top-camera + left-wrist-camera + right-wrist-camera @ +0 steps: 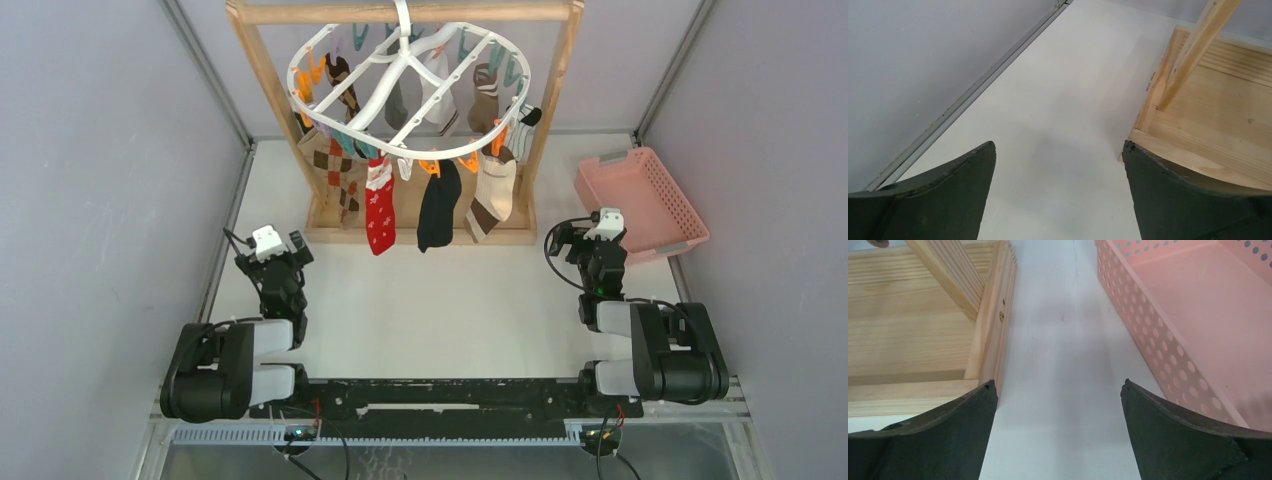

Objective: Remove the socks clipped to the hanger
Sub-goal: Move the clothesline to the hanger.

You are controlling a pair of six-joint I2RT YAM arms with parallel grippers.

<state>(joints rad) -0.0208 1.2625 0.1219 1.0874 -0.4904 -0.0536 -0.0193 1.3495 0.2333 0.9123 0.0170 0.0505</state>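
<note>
Socks (380, 215): clipped around rim of white hanger (400, 70), upper centre of top view. Red patterned, black and beige-and-brown ones lowest along near rim; rest behind, partly hidden by cross bars. Hanger hooked over top bar of wooden frame (555, 110), base of frame flat on worktop (440, 300). Pink basket (640, 200) at right of frame, near frame base, not touching.

Left pincer (296, 246): left of centre, near left corner of frame base. Jaws spread fully, gripping nothing; bare worktop between dark fingers (948, 200).

Right pincer (560, 238): right of centre, between frame base and basket. Likewise wide apart, holding nothing; strip of worktop between fingers, basket wall at right of wrist view.
</note>
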